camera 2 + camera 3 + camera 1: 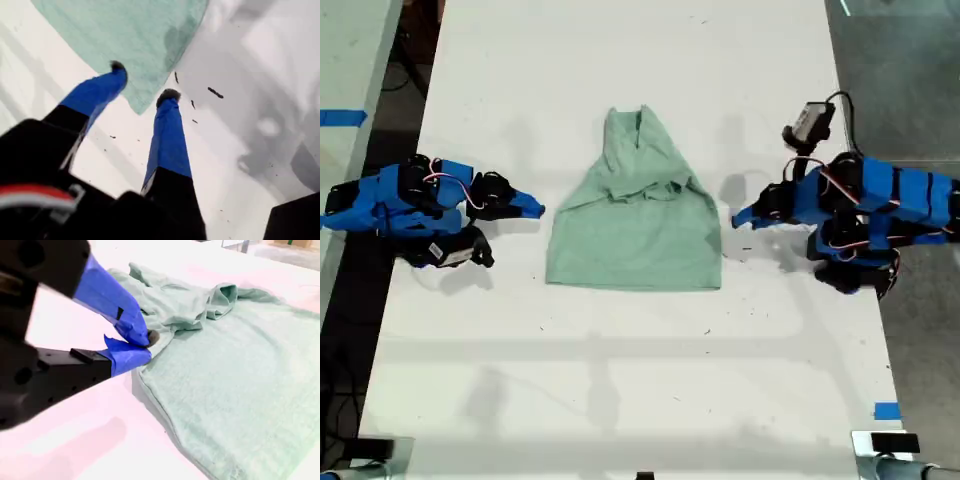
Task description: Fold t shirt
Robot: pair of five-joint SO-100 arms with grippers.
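— Now, starting at the exterior view's left, what do you see?

— You see my second gripper point(538, 210) lying low over the white desk point(620, 380), pointing toward the t shirt point(635, 230). In the second wrist view its jaws are pressed together, tip against tip point(147, 342), right at the cloth's edge. You can see no fold of cloth between them.

— And in the middle?

— You have the t shirt flat on the desk between both arms: its narrow, wrinkled neck end points to the top of the exterior view, and its wide hem to the bottom. The second wrist view shows the bunched folds point(220, 295) near the neck.

— What about the exterior view's right?

— You find my first gripper point(738, 218) there, aimed at the shirt's side, just beside it. In the first wrist view its jaws stand well apart point(142, 80) and grip nothing. A corner of the pale green cloth point(135, 35) lies just past the tips, and small dark specks point(215, 92) dot the desk nearby.
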